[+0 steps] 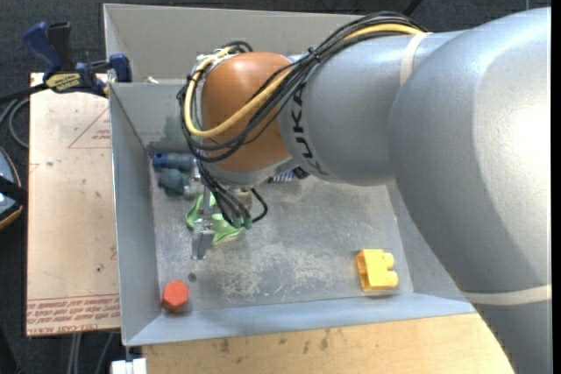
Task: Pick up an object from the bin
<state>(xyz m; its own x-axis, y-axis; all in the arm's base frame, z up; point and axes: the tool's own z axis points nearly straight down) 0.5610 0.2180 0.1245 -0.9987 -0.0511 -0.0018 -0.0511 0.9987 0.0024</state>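
Beneath the grey arm (394,118) the gripper (202,243) is found against a green plastic piece (226,229) lying under it; whether it is clenched cannot be told.

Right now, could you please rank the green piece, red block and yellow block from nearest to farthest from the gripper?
1. Green piece, right at the gripper.
2. Red block, lower left corner.
3. Yellow block, lower right.

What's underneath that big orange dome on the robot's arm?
The gripper hangs below it, over a light green thing near the bin's left wall. A blue and grey thing pokes out beside it. Whatever lies further under the dome is covered.
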